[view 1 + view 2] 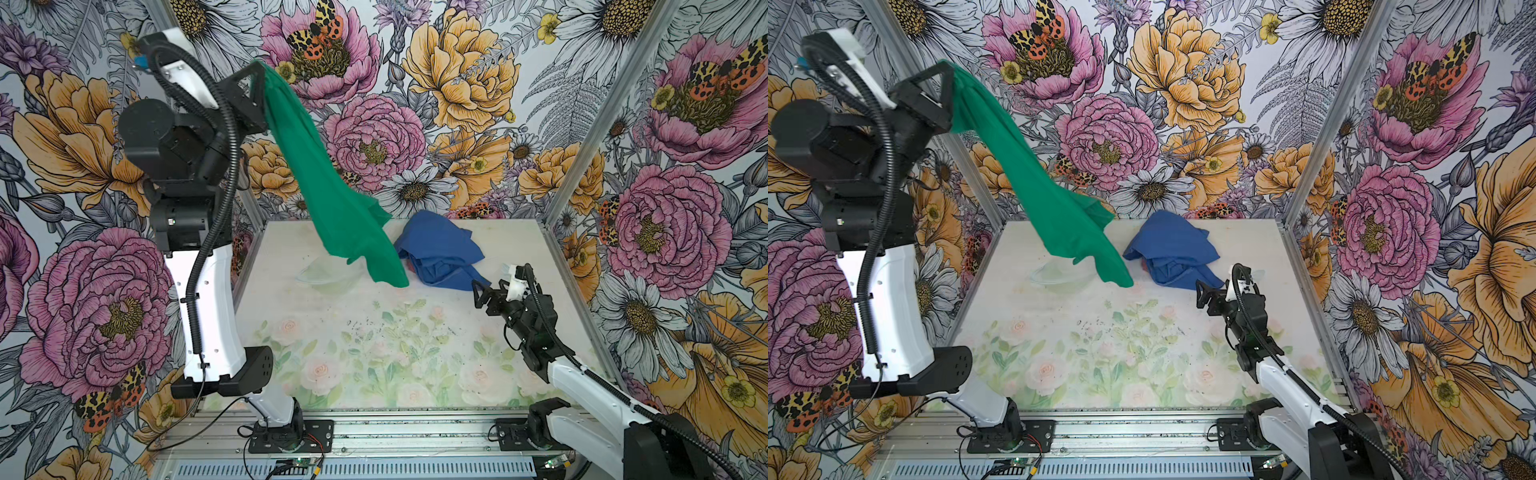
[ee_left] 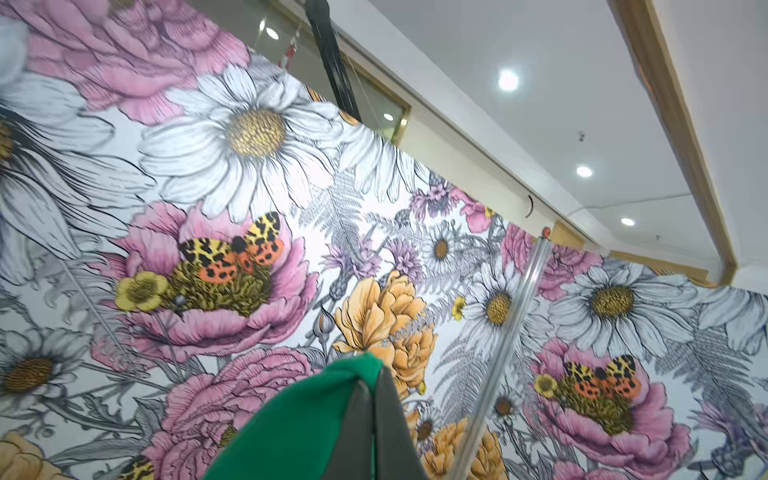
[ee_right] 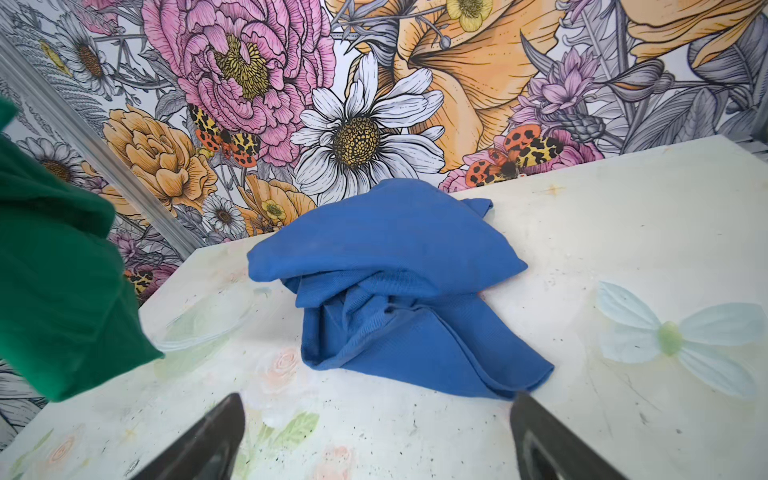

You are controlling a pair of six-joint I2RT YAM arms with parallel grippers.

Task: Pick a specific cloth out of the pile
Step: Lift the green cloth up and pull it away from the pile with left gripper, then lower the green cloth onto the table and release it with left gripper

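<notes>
**Green cloth up in the left claw, clear of the pile**

Left gripper (image 1: 253, 70) (image 1: 949, 70) is raised high at the back left, against the floral wall (image 1: 457, 83); its fingers are pressed together on the top edge of the emerald-green cloth (image 1: 332, 199) (image 1: 1050, 199); the left wrist view shows the green fabric (image 2: 299, 428) bunched over and beside the closed fingers (image 2: 386, 419).

The green cloth hangs from that pinch in a long diagonal drape, down and rightward in both top views; its lower corner ends just left of the pile (image 1: 440, 249) (image 1: 1171, 249), above the table (image 1: 374, 353); I cannot tell whether the tip touches the surface; no part of it lies on the heap.

The pile sits at the back centre of the table; mostly a crumpled royal-blue cloth (image 3: 395, 257); a small reddish patch (image 1: 1144, 266) shows at its left edge, too small to make out further.

A pale pattern is printed on the table below the hanging green fabric, left of the pile.

Right gripper (image 1: 478, 294) (image 1: 1200, 294) (image 3: 377, 397) is low over the table, pointed at the near right corner of the blue cloth; jaws spread wide, nothing between them; the blue corner lies just ahead of one fingertip; contact is not clear.

The green cloth also fills the edge of the right wrist view (image 3: 54, 270).
</notes>
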